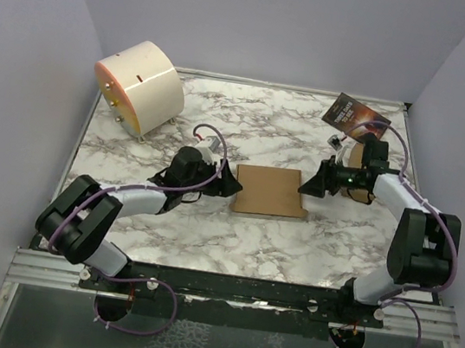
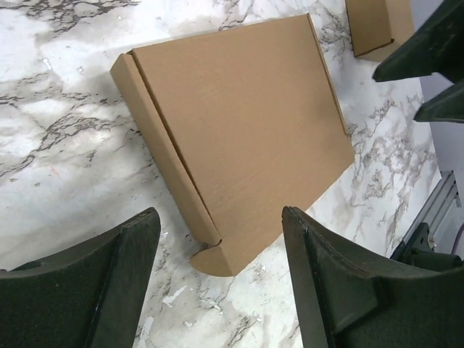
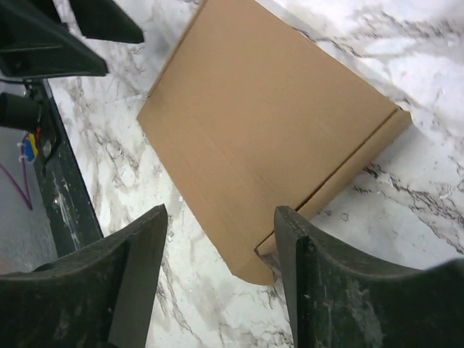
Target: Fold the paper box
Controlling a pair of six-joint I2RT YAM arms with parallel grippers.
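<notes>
The paper box (image 1: 270, 191) lies flat and closed on the marble table, a plain brown cardboard rectangle between the two arms. In the left wrist view the paper box (image 2: 239, 138) fills the middle, one corner reaching between the open fingers. My left gripper (image 1: 233, 179) stands open just off the box's left edge, holding nothing. In the right wrist view the paper box (image 3: 268, 130) lies ahead with its near corner between the fingers. My right gripper (image 1: 308, 185) stands open at the box's right edge, empty.
A cream cylinder (image 1: 140, 86) with an orange face sits at the back left. A dark printed booklet (image 1: 355, 114) lies at the back right. A smaller brown cardboard box (image 2: 378, 25) sits behind the right arm. Lilac walls enclose the table on three sides.
</notes>
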